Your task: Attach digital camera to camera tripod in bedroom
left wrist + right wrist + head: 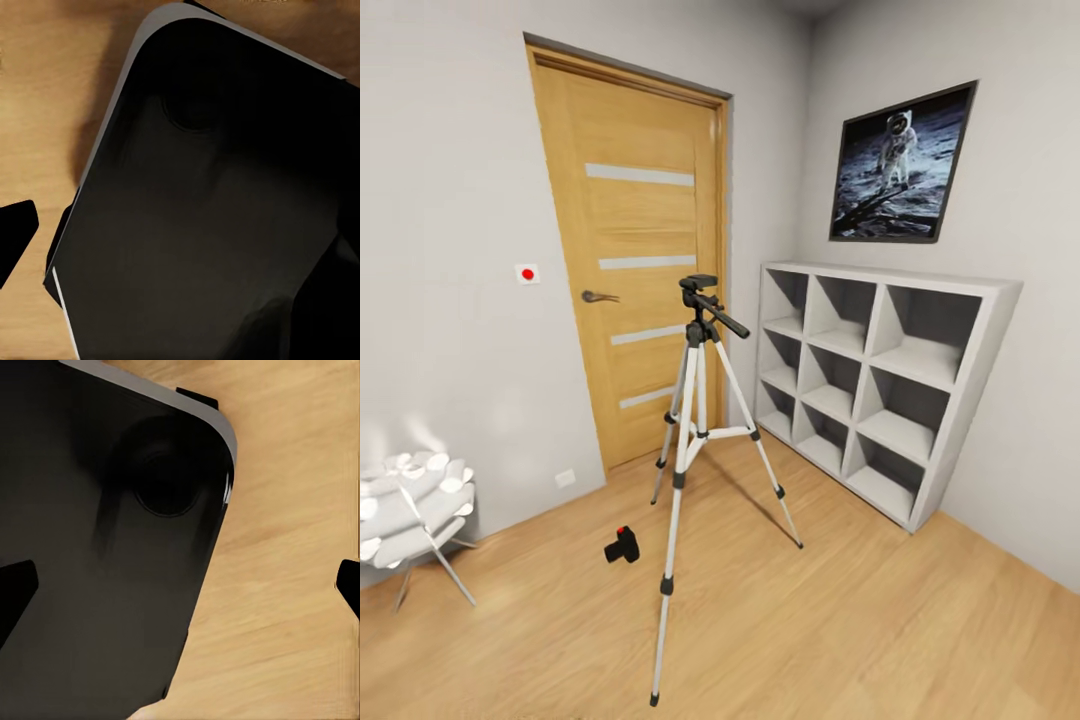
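Presently, small black red-buttoned digital camera (622,546) lies on wood floor beside silver-legged camera tripod (695,440), unmounted; both grippers' fingertips apart, empty.

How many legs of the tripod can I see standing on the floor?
3. The camera tripod has one leg toward the viewer, one toward the shelf, and one toward the door, partly hidden behind the front leg.

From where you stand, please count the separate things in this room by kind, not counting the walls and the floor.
Digital camera: 1
Camera tripod: 1
Door: 1
Cube shelf: 1
Astronaut poster: 1
White petal-shaped lamp: 1
Total: 6
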{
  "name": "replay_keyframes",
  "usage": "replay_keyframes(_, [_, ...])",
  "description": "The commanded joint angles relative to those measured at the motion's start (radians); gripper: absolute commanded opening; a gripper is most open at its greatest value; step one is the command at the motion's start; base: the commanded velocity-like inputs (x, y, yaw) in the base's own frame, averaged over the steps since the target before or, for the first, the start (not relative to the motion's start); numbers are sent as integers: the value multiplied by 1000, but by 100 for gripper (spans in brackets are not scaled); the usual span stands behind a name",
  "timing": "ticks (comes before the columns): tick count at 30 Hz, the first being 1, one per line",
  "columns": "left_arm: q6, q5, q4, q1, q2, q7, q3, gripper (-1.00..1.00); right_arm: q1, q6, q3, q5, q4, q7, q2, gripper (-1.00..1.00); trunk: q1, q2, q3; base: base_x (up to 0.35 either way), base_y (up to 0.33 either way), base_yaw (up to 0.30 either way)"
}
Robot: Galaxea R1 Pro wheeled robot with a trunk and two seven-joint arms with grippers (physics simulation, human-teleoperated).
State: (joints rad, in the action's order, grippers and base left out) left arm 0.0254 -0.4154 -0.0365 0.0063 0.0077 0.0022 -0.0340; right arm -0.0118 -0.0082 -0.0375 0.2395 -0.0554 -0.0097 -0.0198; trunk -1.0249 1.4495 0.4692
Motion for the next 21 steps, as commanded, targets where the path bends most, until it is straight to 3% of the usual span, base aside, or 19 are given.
replay_keyframes(1, [1,-2,-2,0,0,0,-3,100,0,-1,-3,4,0,-1,0,100,0,0,1,71,0,279])
replay_keyframes(21, [1,-2,-2,1,0,-1,-3,100,0,-1,-2,1,0,-1,0,100,0,0,1,116,0,279])
